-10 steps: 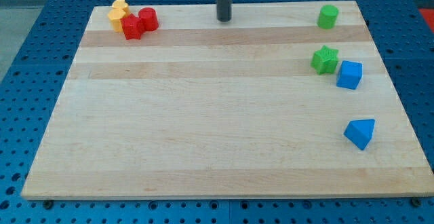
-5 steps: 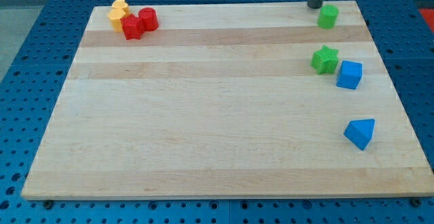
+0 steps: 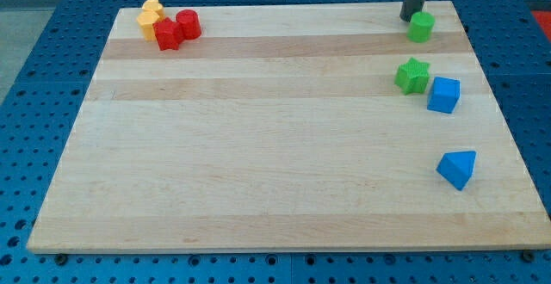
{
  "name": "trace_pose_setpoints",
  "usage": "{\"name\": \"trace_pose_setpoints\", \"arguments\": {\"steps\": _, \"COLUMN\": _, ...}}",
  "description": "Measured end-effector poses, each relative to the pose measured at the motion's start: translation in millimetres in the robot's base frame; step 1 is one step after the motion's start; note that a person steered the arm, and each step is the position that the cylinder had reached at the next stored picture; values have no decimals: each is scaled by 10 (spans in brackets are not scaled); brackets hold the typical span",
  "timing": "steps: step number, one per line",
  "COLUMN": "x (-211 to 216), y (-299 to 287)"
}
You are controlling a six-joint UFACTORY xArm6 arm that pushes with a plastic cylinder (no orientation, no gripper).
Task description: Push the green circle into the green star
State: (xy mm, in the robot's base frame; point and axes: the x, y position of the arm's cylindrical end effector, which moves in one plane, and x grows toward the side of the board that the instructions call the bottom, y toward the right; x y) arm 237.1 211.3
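Note:
The green circle (image 3: 421,27) is a small green cylinder near the top right corner of the wooden board (image 3: 258,146). The green star (image 3: 412,76) lies below it, toward the view's bottom, with a gap between them. My tip (image 3: 410,17) stands at the circle's upper left side, touching or nearly touching it.
A blue cube (image 3: 444,95) touches the star's lower right side. A blue wedge-like block (image 3: 457,169) lies further down at the right. Two red blocks (image 3: 176,30) and two yellow blocks (image 3: 151,17) cluster at the top left corner.
My tip moved from the top middle to the right and down onto the green circle's upper left. The circle has shifted slightly right and down.

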Motion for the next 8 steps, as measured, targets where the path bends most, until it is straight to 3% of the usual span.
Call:
{"name": "trace_pose_setpoints", "arguments": {"steps": 3, "x": 88, "y": 473}}
{"name": "trace_pose_setpoints", "arguments": {"steps": 5, "x": 91, "y": 174}}
{"name": "trace_pose_setpoints", "arguments": {"steps": 8, "x": 633, "y": 204}}
